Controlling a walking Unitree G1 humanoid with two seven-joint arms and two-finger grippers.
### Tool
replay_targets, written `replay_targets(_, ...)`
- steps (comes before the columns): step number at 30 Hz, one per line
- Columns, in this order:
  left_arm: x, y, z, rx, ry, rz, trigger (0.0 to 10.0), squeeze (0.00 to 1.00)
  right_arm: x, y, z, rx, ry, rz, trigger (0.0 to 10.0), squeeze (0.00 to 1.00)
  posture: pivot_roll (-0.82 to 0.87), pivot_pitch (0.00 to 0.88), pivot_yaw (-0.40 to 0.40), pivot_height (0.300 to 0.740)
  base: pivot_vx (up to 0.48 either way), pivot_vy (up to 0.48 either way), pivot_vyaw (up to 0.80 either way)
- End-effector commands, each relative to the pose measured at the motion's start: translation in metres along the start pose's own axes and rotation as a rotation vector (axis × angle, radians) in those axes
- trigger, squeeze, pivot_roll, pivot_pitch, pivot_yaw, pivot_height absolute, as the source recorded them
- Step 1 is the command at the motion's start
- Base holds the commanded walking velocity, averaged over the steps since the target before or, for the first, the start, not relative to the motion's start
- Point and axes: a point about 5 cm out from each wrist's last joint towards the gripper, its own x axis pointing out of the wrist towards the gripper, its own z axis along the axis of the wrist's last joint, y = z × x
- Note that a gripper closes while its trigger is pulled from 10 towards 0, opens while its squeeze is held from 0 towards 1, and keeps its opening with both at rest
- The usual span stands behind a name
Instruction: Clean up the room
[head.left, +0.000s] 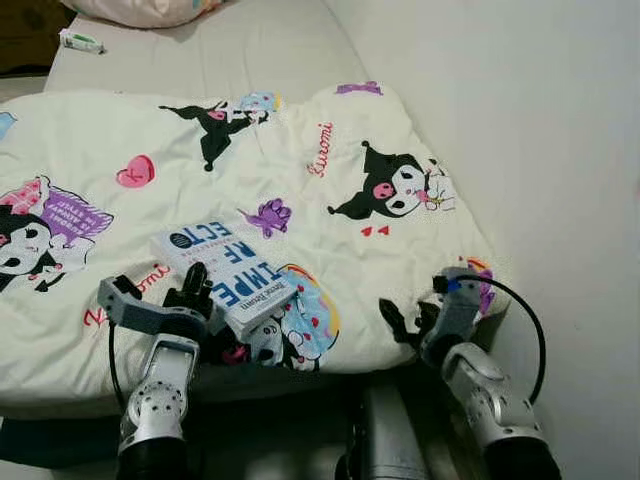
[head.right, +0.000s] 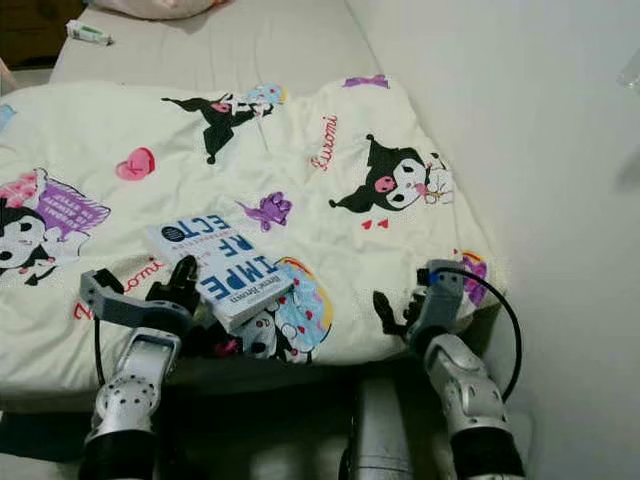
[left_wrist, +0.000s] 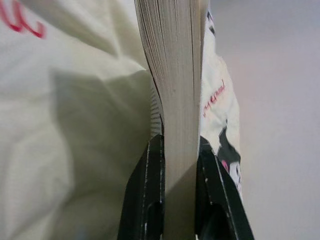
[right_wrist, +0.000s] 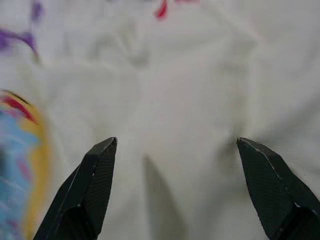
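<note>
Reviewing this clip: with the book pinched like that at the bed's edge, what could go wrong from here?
1. The left pincer grips the book only at one near corner, so most of it sticks out unsupported and may twist or slip when lifted.
2. The open right pincer hovers close over the loose blanket and might snag a fold if it closes or drags.

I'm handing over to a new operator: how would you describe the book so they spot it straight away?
Start from the cream cartoon-print blanket covering the bed. Near its front edge, left of centre, lies the book, a thick white and blue paperback with large block letters on the cover. The left hand is clamped on its near corner, and it is the only flat, hard-edged thing on the soft fabric.
</note>
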Motion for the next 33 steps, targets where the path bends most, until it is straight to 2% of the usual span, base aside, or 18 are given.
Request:
replay_targets(1,-0.007,-0.003,-0.007,0.046,0.049,-0.070,0.0,0.00,-0.001,0.000,0.004,0.065,-0.044,0.018,10.0,0.00,-0.07,0.129,-0.069,0.526,0.000,0.000,0.00)
replay_targets(3,-0.007,-0.003,-0.007,0.046,0.049,-0.070,0.0,0.00,-0.001,0.000,0.004,0.065,-0.044,0.018,10.0,0.00,-0.07,0.129,-0.069,0.526,0.000,0.000,0.00)
replay_targets(8,-0.019,0.003,-0.007,0.130,0.102,-0.129,0.0,0.00,0.002,0.006,0.002,0.139,-0.072,0.056,10.0,0.00,-0.05,0.119,-0.061,0.526,0.000,0.000,0.00)
replay_targets(10,-0.019,0.003,-0.007,0.130,0.102,-0.129,0.0,0.00,0.002,0.006,0.002,0.139,-0.072,0.056,10.0,0.00,-0.05,0.119,-0.061,0.526,0.000,0.000,0.00)
replay_targets(12,-0.021,0.001,-0.011,0.191,0.139,-0.175,0.0,0.00,0.003,0.008,-0.003,0.155,-0.075,0.071,10.0,0.00,-0.05,0.110,-0.056,0.526,0.000,0.000,0.00)
replay_targets(13,-0.021,0.001,-0.011,0.191,0.139,-0.175,0.0,0.00,0.003,0.008,-0.003,0.155,-0.075,0.071,10.0,0.00,-0.05,0.110,-0.056,0.526,0.000,0.000,0.00)
replay_targets(14,-0.021,-0.002,-0.015,0.229,0.165,-0.208,1.4,0.00,0.003,0.008,-0.004,0.157,-0.076,0.079,10.0,0.00,-0.05,0.105,-0.055,0.531,0.000,0.000,0.00)
replay_targets(16,-0.021,-0.004,-0.018,0.253,0.180,-0.228,1.4,0.00,0.003,0.009,-0.005,0.157,-0.078,0.083,10.0,0.00,-0.05,0.104,-0.055,0.536,0.000,0.000,0.00)
replay_targets(17,-0.021,-0.009,-0.024,0.287,0.209,-0.271,10.0,0.00,0.004,0.009,-0.007,0.162,-0.077,0.091,10.0,0.00,-0.05,0.097,-0.053,0.541,0.000,0.000,0.00)
replay_targets(24,-0.019,-0.024,-0.049,0.354,0.300,-0.389,10.0,0.00,0.007,0.007,-0.015,0.177,-0.052,0.088,10.0,0.00,-0.06,0.068,-0.051,0.571,0.000,0.000,0.00)
replay_targets(33,-0.020,-0.020,-0.057,0.397,0.339,-0.402,10.0,0.00,0.005,0.000,-0.032,0.173,-0.008,0.047,10.0,0.00,-0.07,0.052,-0.033,0.601,0.000,0.000,0.00)
